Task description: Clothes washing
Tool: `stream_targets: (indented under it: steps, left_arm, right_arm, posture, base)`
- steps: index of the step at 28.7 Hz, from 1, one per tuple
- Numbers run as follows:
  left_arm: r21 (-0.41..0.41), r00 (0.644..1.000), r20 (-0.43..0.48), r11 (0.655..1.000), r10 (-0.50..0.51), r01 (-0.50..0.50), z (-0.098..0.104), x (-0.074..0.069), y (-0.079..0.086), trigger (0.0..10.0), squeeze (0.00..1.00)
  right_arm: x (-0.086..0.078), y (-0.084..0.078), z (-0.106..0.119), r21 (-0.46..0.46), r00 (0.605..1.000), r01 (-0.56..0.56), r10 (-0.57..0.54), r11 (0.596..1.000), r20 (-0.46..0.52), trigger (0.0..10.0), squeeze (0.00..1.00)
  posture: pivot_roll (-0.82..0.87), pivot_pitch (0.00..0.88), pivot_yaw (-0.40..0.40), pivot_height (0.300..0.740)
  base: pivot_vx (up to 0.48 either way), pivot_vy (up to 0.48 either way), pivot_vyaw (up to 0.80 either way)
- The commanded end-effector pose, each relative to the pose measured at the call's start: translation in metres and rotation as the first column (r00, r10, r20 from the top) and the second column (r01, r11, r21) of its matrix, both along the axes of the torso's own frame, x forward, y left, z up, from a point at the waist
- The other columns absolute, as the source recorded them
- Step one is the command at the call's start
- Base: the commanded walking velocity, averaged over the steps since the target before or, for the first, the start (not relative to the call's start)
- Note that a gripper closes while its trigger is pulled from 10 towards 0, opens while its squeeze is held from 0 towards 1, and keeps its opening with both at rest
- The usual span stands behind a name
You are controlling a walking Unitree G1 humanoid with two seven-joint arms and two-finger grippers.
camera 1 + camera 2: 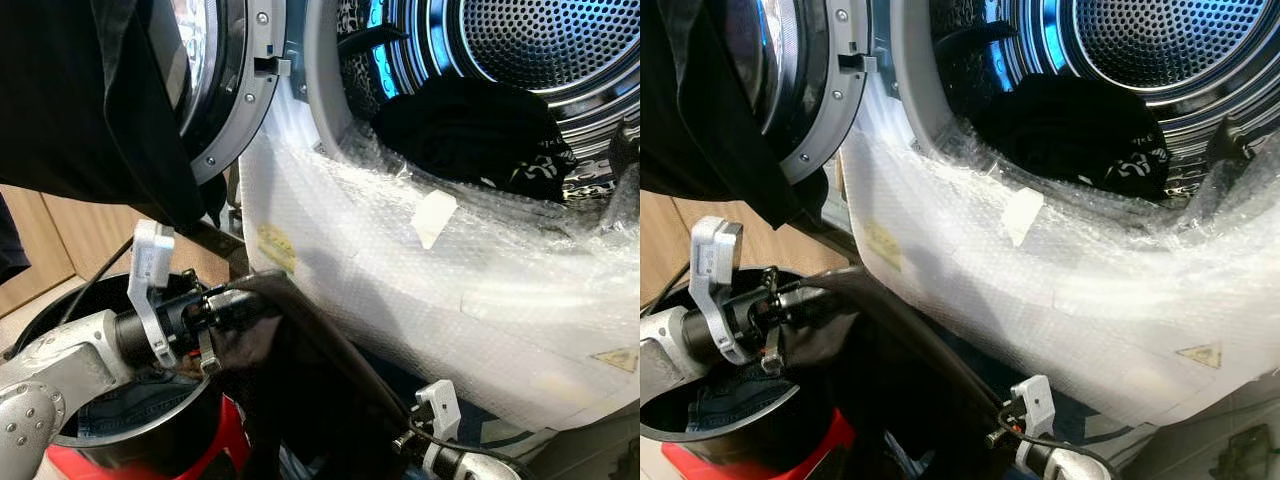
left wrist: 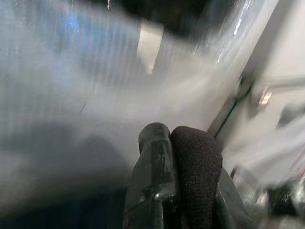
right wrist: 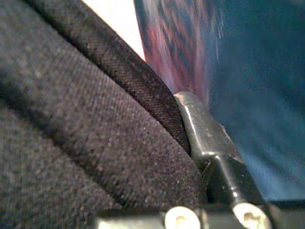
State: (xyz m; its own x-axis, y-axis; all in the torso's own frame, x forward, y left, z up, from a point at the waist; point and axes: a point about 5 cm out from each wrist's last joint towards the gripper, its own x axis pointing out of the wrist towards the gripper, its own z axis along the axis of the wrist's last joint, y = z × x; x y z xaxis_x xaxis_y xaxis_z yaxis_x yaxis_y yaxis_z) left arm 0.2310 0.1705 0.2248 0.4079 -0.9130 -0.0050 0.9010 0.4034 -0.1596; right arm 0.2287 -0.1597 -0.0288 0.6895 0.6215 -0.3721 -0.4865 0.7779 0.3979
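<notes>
A black garment (image 1: 300, 370) of dark woven cloth stretches low in the near part of the scene, from the left gripper (image 1: 215, 315) on the left down to the right gripper (image 1: 405, 440) at the near right; its edge forms a taut dark band running between the two; in the left wrist view the left gripper's two black fingers (image 2: 155, 167) are pressed together on a fold of the nubbly black cloth; in the right wrist view the same cloth, with a stitched hem, lies against a finger (image 3: 200, 129) of the right gripper, though how far that gripper is open I cannot tell; below the left arm stands a round black basket (image 1: 150, 440) on something red, with blue denim (image 1: 130, 405) lying inside it; farther off and to the right is the washing machine (image 1: 330, 60), its front wrapped in clear bubble wrap (image 1: 430, 290); its round door (image 1: 225, 90) hangs open to the left, with more black cloth draped over it; inside the perforated steel drum (image 1: 540, 40) lies a heap of dark clothes (image 1: 460, 130), one piece with a small white pattern; a yellowish label (image 1: 277, 247) and a yellow warning triangle (image 1: 615, 360) show through the wrap, and a strip of pale tape (image 1: 433, 217) sits on it; none of their writing can be read.
</notes>
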Motion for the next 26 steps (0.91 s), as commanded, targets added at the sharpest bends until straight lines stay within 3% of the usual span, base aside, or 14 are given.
stream_targets:
  steps: [1,6,11,14,15,16,17,19,20,21,24,26]
  left_arm:
    - [0.025,0.983,0.182,1.0,-0.002,-0.003,0.024,-0.004,0.001,10.0,1.0]
    - [0.041,0.986,0.164,0.999,0.022,-0.029,0.02,-0.001,0.003,10.0,1.0]
    - [0.052,0.989,0.145,0.999,-0.016,0.008,0.021,-0.005,0.008,10.0,1.0]
    - [0.118,0.994,0.113,0.993,0.006,-0.019,0.008,-0.002,0.009,10.0,1.0]
    - [0.179,0.995,0.098,0.983,0.023,-0.04,-0.003,0.0,0.01,10.0,1.0]
    - [0.23,0.996,0.086,0.972,0.037,-0.056,-0.012,0.002,0.01,10.0,1.0]
    - [0.329,0.996,0.075,0.942,0.05,-0.072,-0.025,0.005,0.011,10.0,1.0]
    - [0.434,0.991,0.103,0.892,0.088,-0.124,-0.035,0.011,0.015,10.0,1.0]
    - [0.434,0.991,0.103,0.892,0.088,-0.124,-0.035,0.011,0.015,10.0,1.0]
    - [0.501,0.979,0.151,0.843,0.135,-0.194,-0.038,0.019,0.02,10.0,1.0]
    - [0.573,0.946,0.232,0.754,0.225,-0.32,-0.042,0.032,0.029,10.0,1.0]
    - [0.593,0.928,0.26,0.714,0.267,-0.372,-0.044,0.037,0.033,10.0,1.0]
  right_arm:
    - [-0.036,-0.04,-0.028,-0.103,0.966,0.143,-0.162,0.984,-0.202,0.0,0.0]
    - [-0.031,-0.043,-0.024,-0.096,0.969,0.15,-0.166,0.984,-0.182,0.0,0.0]
    - [-0.028,-0.046,-0.021,-0.095,0.972,0.151,-0.166,0.984,-0.17,0.0,0.0]
    - [-0.025,-0.045,-0.018,-0.075,0.977,0.136,-0.146,0.988,-0.153,0.0,0.0]
    - [-0.023,-0.045,-0.016,-0.067,0.98,0.127,-0.135,0.99,-0.144,0.0,0.0]
    - [-0.021,-0.045,-0.015,-0.061,0.982,0.121,-0.128,0.991,-0.136,0.0,0.0]
    - [-0.018,-0.046,-0.012,-0.048,0.985,0.109,-0.114,0.993,-0.129,0.0,0.0]
    - [-0.018,-0.045,-0.01,-0.051,0.989,0.07,-0.076,0.996,-0.124,0.0,0.0]
    - [-0.018,-0.045,-0.01,-0.051,0.989,0.07,-0.076,0.996,-0.124,0.0,0.0]
    - [-0.019,-0.046,-0.01,-0.063,0.991,0.039,-0.047,0.997,-0.126,0.0,0.0]
    - [-0.02,-0.047,-0.01,-0.069,0.99,0.032,-0.041,0.997,-0.132,0.0,0.0]
    - [-0.02,-0.048,-0.011,-0.072,0.99,0.027,-0.037,0.997,-0.136,0.0,0.0]
  posture:
    - [0.19,0.039,-0.125,0.74]
    - [0.19,0.039,-0.127,0.74]
    - [0.2,0.042,-0.127,0.74]
    - [0.2,0.041,-0.125,0.74]
    - [0.2,0.039,-0.124,0.74]
    - [0.19,0.041,-0.124,0.74]
    - [0.19,0.039,-0.127,0.74]
    - [0.19,0.04,-0.129,0.74]
    - [0.19,0.04,-0.129,0.74]
    - [0.19,0.041,-0.129,0.74]
    - [0.19,0.045,-0.129,0.74]
    - [0.19,0.045,-0.129,0.74]
  base:
    - [0.0,0.0,0.0]
    - [0.0,0.0,0.0]
    - [0.0,0.0,0.0]
    - [0.0,0.0,0.0]
    - [0.0,0.0,0.0]
    - [0.0,0.0,0.0]
    - [0.0,0.0,0.0]
    - [0.0,0.0,0.0]
    - [0.0,0.0,0.0]
    - [0.0,0.0,0.0]
    - [0.0,0.0,0.0]
    - [0.0,0.0,0.0]
